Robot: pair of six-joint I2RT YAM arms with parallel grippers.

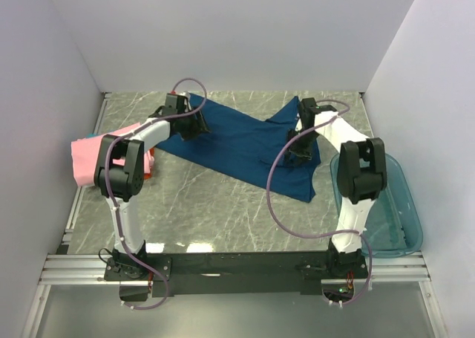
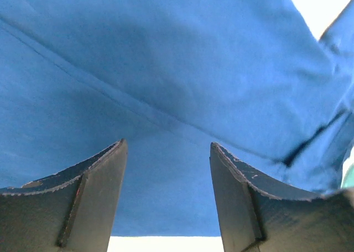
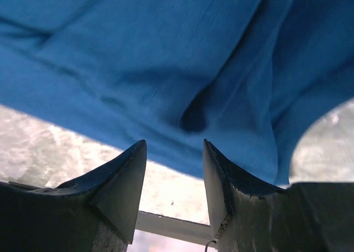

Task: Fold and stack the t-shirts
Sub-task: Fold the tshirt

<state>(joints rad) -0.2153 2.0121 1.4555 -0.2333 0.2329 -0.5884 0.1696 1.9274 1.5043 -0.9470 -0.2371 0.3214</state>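
Note:
A large navy-blue t-shirt (image 1: 237, 141) lies spread and rumpled across the middle of the table. My left gripper (image 1: 194, 126) stands over its far left part, open, with mostly blue cloth (image 2: 166, 69) showing beyond the fingers (image 2: 99, 191). My right gripper (image 1: 300, 148) hangs over the shirt's right side, open, with nothing between its jaws. Its view shows a creased fold of the shirt (image 3: 138, 52) with the cloth's edge and bare marble under the fingertips (image 3: 124, 180). A pink t-shirt (image 1: 89, 156) lies bunched at the left wall, with a bit of an orange one (image 1: 151, 163) beside it.
A translucent teal plastic tub (image 1: 393, 212) sits at the right edge beside the right arm. White walls close in the table on the left, back and right. The marble table (image 1: 223, 212) runs bare between the navy shirt and the arms' bases.

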